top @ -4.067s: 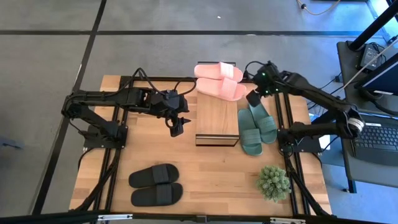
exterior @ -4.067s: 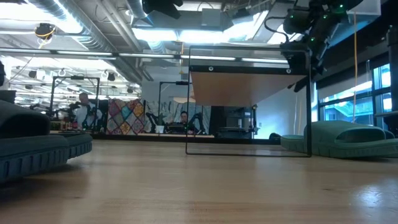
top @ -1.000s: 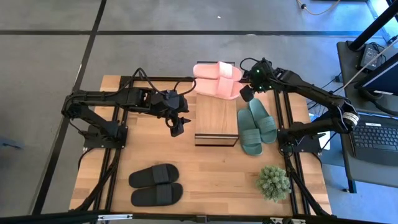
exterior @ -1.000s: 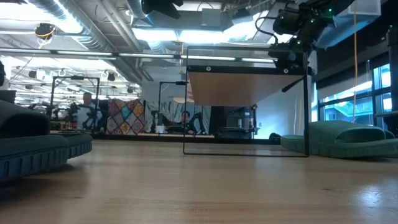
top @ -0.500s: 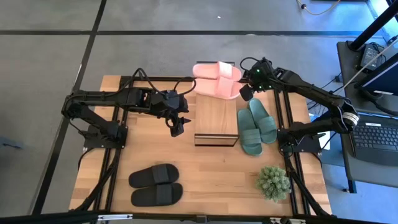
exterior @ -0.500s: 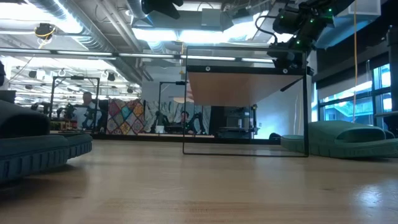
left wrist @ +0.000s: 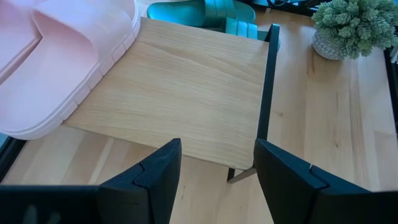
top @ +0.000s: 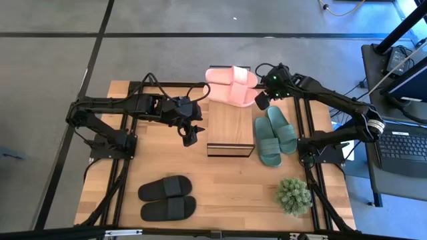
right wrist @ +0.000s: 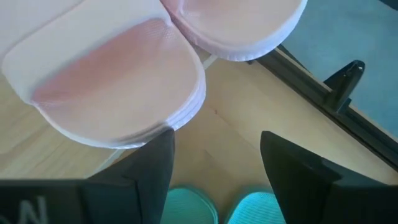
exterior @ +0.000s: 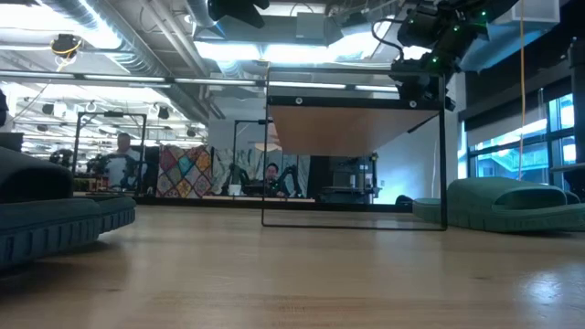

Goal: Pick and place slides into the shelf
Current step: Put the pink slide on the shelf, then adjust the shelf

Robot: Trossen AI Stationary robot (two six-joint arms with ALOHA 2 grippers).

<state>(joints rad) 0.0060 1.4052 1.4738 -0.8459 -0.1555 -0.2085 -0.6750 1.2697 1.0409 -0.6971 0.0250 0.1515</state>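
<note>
My right gripper hangs with its fingers spread apart and nothing between them, just beside the toe ends of the pink slides at the far edge of the table. Through my right wrist camera those pink toes fill the upper left of the picture and are cut off by its border, and only the tips of the green slides show past my fingers. The green pair lies flat just beside the shelf, on its right side.

My left gripper hovers near the shelf's left side, fingers parted and empty. Its camera looks onto the shelf's wood top, where one pink slide overlaps a corner; the potted plant is partly cut off.

The black slides sit close together, near the front left. In the low view only their blurred edge shows. I can read no writing anywhere except the letter N on my right gripper.
</note>
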